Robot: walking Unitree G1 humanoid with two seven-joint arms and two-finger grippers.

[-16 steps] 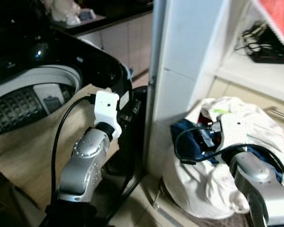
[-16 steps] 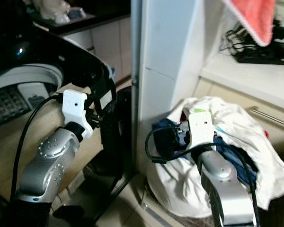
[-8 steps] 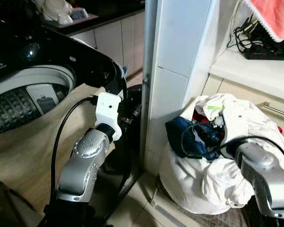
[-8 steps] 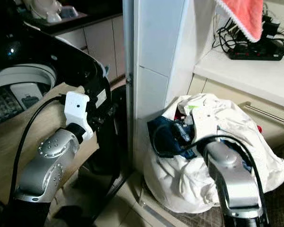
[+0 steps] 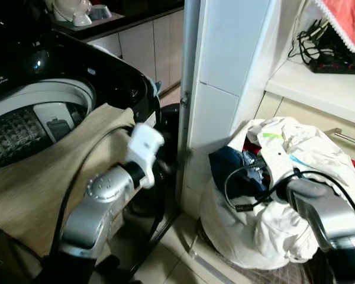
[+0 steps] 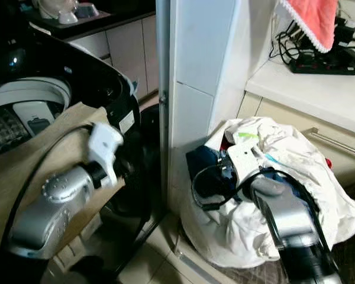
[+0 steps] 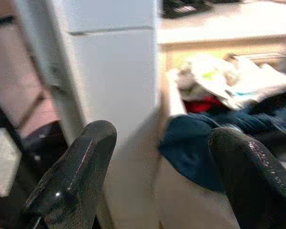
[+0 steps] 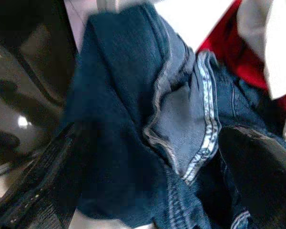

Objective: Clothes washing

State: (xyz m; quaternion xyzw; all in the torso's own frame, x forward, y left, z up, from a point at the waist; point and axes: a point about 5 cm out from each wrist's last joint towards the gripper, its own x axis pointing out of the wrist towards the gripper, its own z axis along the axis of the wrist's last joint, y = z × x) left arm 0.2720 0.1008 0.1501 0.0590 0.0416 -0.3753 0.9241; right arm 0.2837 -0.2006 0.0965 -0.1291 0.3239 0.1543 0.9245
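Atop white bag [image 5: 266,228], blue jeans [image 8: 148,119].

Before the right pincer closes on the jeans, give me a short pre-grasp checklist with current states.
1. Right pincer open: ok, fingers spread.
2. Blue jeans between its fingers: ok, denim lies in the gap.
3. Jeans free of the white laundry bag: cannot tell, partly buried.
4. Left pincer open, holding nothing: ok.
5. Washing machine lid open: ok, drum visible.
6. Beige cloth draped over the washer's front: not ok, may obstruct loading.

Head eyes look down; only the right wrist view closely shows the laundry pile [image 5: 272,195].
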